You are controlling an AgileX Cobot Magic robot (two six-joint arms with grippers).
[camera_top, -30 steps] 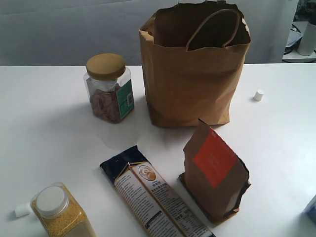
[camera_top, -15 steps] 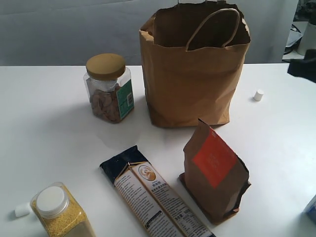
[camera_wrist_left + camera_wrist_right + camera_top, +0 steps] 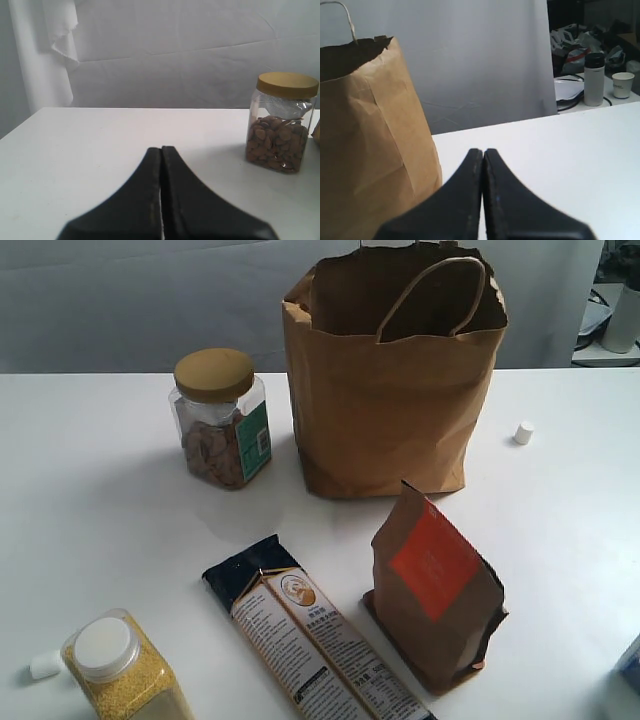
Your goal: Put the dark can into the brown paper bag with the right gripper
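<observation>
- A white desk [image 3: 100, 490] in front of a pale backdrop carries all items.
- The brown paper bag [image 3: 385, 410] stands upright at rear centre, mouth open, between the gold-lidded jar [image 3: 220, 425] and a small white cap [image 3: 524, 432].
- The left gripper [image 3: 161, 150] is clenched and empty, low over the desk.
- The right gripper [image 3: 483, 151] is clenched and empty, beside the bag.

Dark shape at right edge — out of sight now

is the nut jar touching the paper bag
Apart. The exterior view shows a strip of white table between the nut jar and the paper bag.
</observation>
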